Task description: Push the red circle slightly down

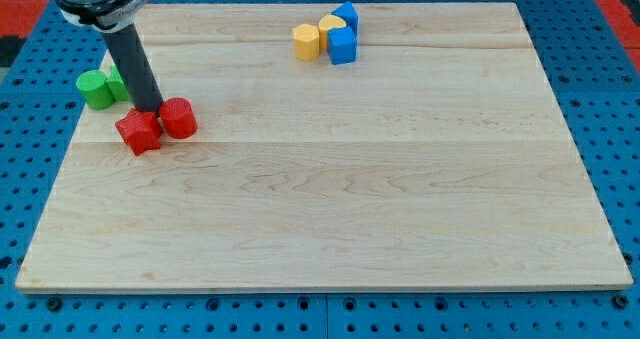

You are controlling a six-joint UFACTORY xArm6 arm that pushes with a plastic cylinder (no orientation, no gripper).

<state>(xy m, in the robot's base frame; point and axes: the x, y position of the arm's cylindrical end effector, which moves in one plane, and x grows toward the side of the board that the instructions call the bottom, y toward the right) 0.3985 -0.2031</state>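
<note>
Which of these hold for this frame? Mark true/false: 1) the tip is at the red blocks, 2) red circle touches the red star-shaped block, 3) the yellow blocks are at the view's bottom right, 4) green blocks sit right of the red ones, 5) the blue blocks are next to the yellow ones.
1) True. My tip sits just above the gap between the red circle and the red star-shaped block.
2) True. They sit side by side, touching.
3) False. The yellow blocks are near the view's top, around the centre.
4) False. The green blocks lie to the view's left of the red ones, and higher.
5) True. The blue blocks adjoin the yellow ones.
</note>
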